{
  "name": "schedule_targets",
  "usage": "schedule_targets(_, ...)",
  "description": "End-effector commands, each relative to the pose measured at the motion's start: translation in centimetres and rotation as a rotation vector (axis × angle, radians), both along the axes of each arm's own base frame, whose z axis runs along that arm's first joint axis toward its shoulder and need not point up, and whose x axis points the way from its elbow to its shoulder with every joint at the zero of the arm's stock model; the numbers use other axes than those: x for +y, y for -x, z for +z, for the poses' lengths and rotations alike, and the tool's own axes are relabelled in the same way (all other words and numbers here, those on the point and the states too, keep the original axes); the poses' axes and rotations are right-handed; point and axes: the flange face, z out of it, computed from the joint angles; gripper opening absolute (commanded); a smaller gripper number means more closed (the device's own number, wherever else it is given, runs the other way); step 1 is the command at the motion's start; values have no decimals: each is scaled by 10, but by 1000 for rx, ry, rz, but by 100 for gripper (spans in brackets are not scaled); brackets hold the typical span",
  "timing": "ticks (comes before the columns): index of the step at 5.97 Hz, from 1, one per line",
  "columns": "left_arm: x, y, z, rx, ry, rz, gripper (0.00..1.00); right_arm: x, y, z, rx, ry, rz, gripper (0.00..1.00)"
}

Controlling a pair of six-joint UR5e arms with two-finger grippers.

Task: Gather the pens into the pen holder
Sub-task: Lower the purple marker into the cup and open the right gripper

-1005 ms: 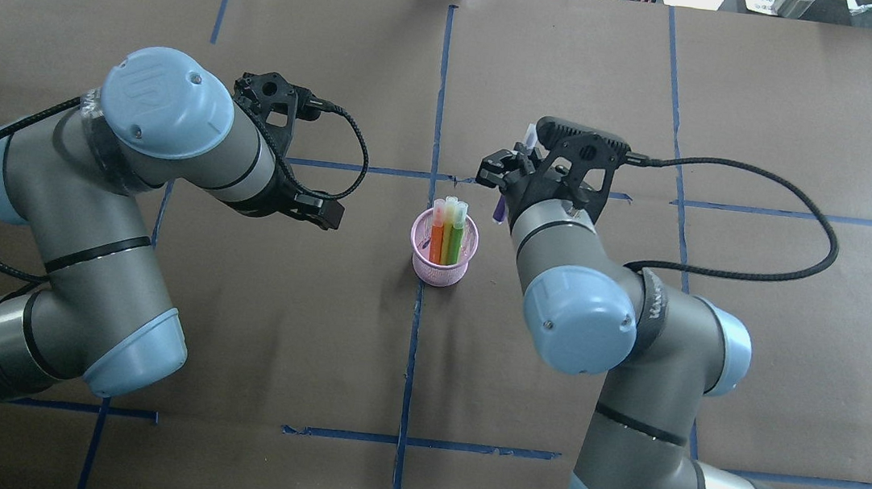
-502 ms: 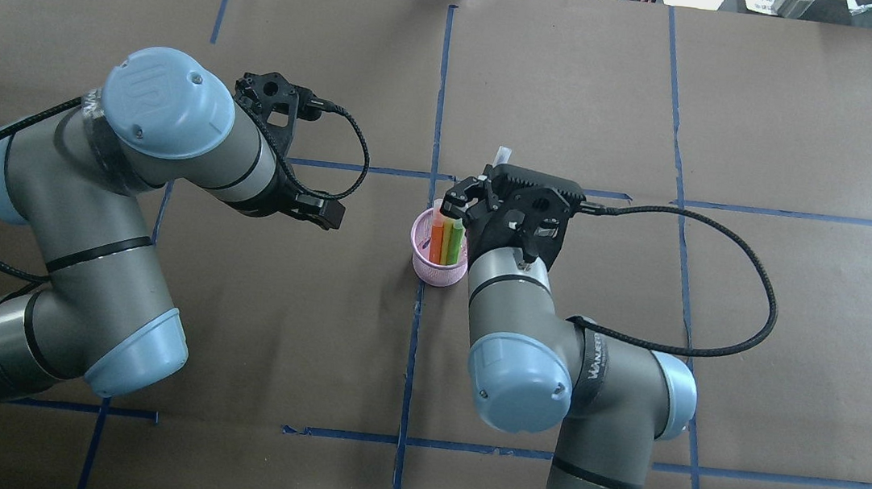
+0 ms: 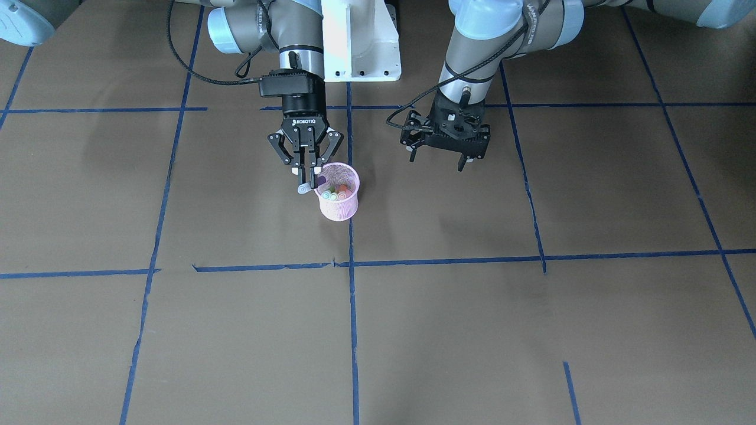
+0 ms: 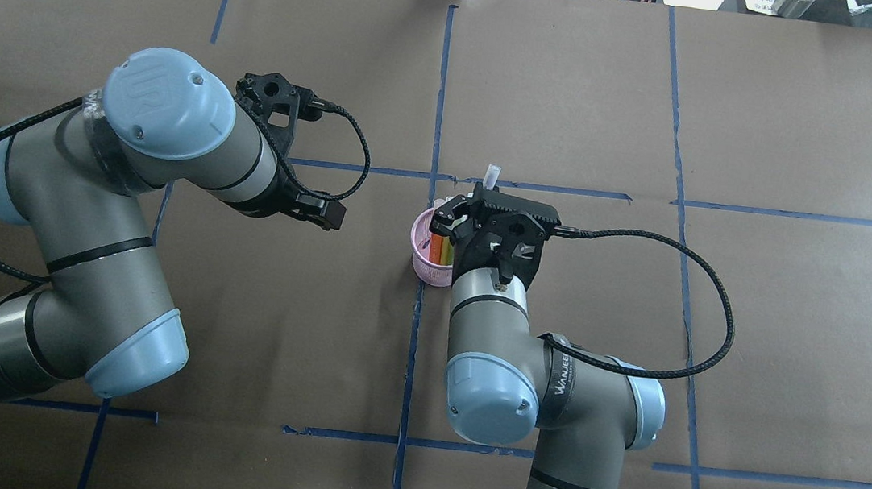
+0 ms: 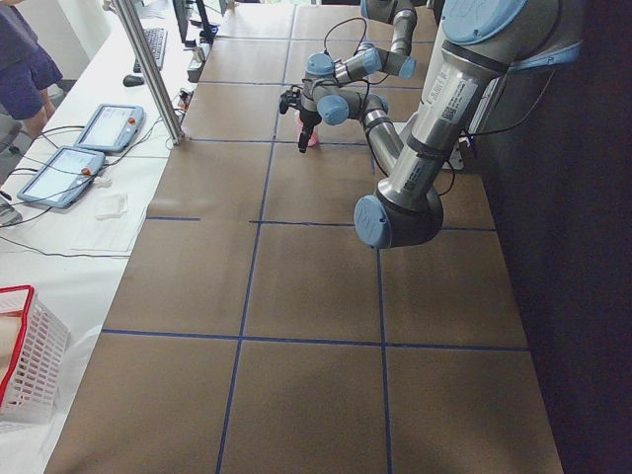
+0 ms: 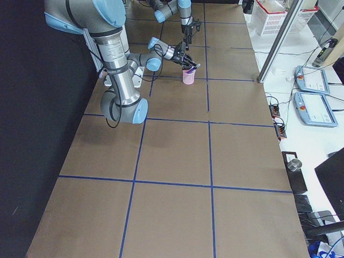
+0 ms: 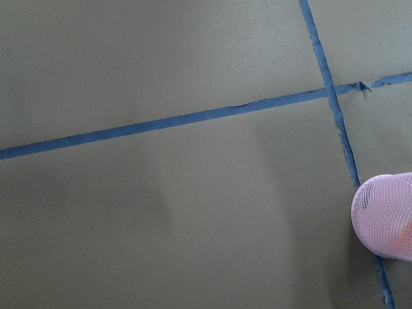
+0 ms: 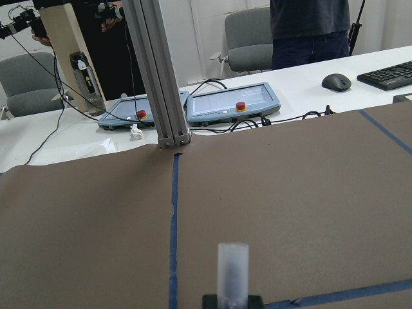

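Note:
The pink mesh pen holder (image 3: 338, 203) stands near the table's middle, also in the overhead view (image 4: 424, 263) and at the left wrist view's right edge (image 7: 385, 215). Orange, green and yellowish pens (image 3: 335, 192) stand in it. My right gripper (image 3: 307, 173) is shut on the purple pen (image 3: 319, 177), held tilted at the holder's rim; its pale cap (image 8: 232, 267) sticks out beyond the fingers. The lower end is hidden by the gripper in the overhead view. My left gripper (image 3: 437, 160) hangs apart from the holder, fingers spread and empty.
The robot's white base (image 3: 360, 35) stands at the table's near edge. Beyond the far edge are an aluminium post (image 8: 158, 71), teach tablets (image 8: 235, 103) and standing people. A white basket (image 5: 30, 365) sits off the table's end.
My right arm has carried the purple pen from beside the holder to over its rim. The left arm has not moved.

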Motion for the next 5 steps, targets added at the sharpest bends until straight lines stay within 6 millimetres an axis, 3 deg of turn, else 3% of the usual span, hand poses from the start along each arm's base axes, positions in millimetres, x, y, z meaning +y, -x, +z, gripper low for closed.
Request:
schedule_targets(1, 0, 0, 1, -1, 1, 0, 100, 0, 4, -17, -25, -4, -6, 99)
schedule_targets(3, 0, 0, 0, 0, 0, 0, 100, -2, 3, -19, -45, 30, -54, 100)
schedule_targets(4, 0, 0, 0, 0, 0, 0, 100, -16, -8, -22, -80, 93, -129, 100)
schedule_targets(5, 0, 0, 1, -3, -1, 2, 100, -45, -24, -15, -94, 199, -217, 100)
